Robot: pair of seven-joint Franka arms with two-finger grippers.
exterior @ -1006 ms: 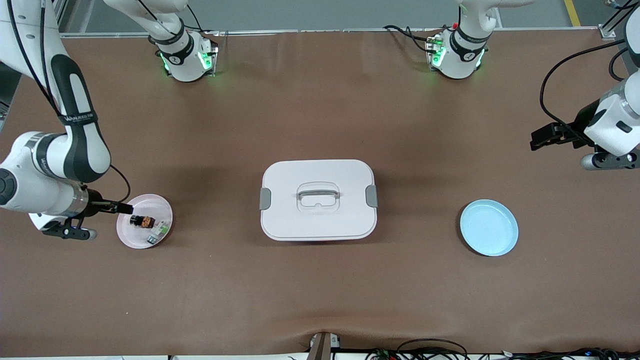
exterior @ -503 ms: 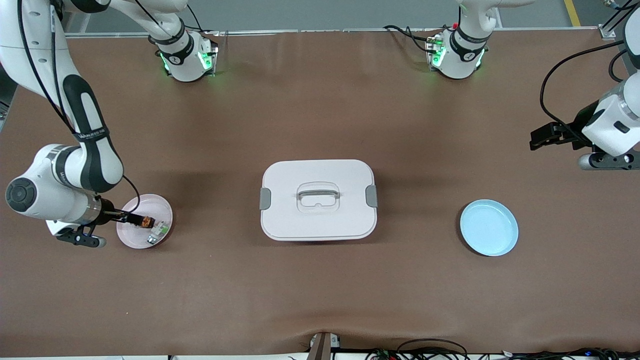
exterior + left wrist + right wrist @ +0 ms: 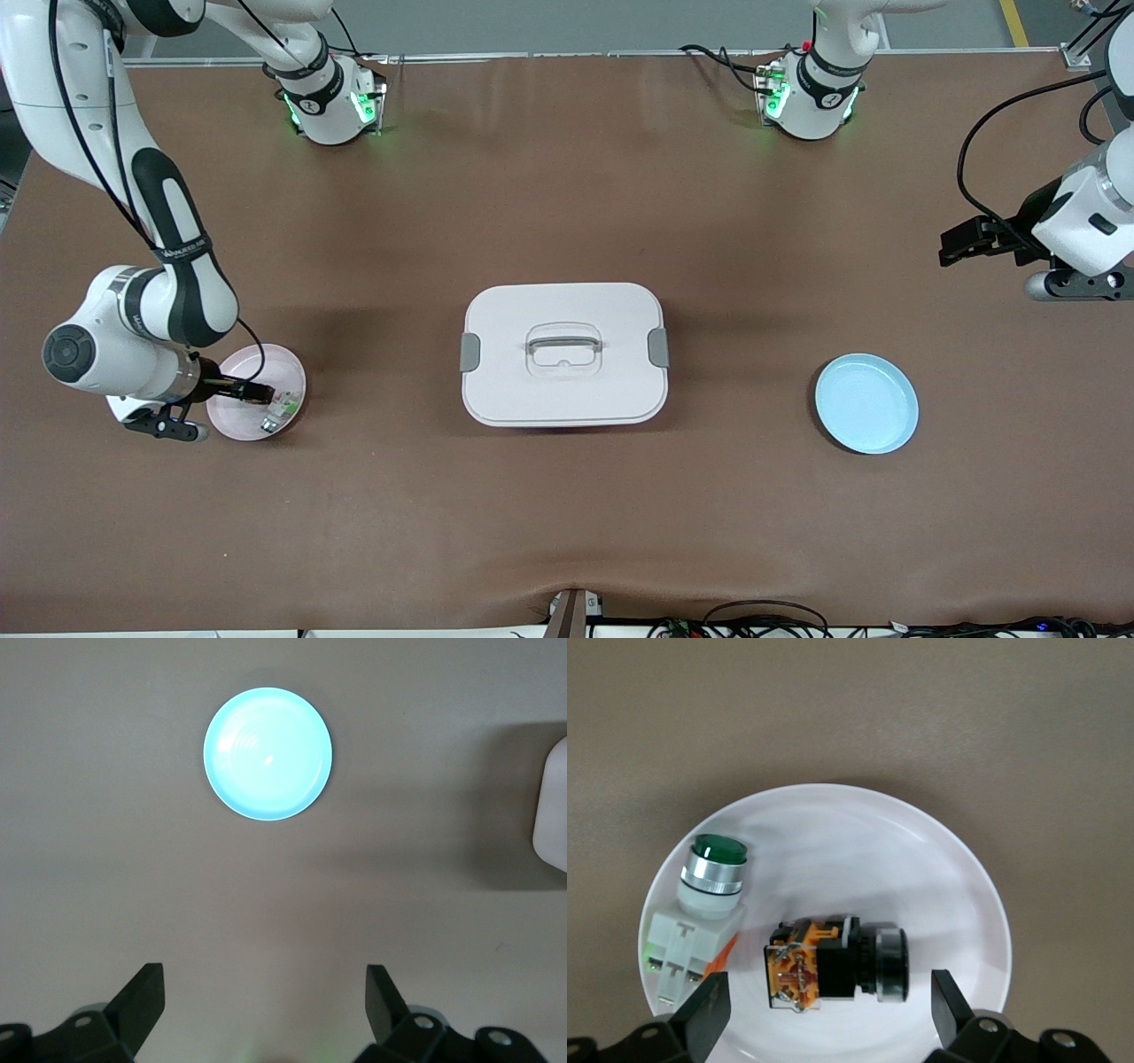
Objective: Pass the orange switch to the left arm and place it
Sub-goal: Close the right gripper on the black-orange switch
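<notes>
Bench (image 3: 567,195): matt brown covering. Box (image 3: 563,354): smooth white plastic. Pink plate (image 3: 833,833): glossy. Blue plate (image 3: 866,403): glossy.

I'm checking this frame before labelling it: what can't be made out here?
- Front view: small black-and-orange switch on the pink plate is mostly covered by the right gripper.
- Large white lidded box: contents hidden by its lid.
- Left wrist view: box cut off by the edge.

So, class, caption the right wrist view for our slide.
Open right gripper above the pink plate, straddling the black-and-orange switch beside a green-capped white switch.
</notes>
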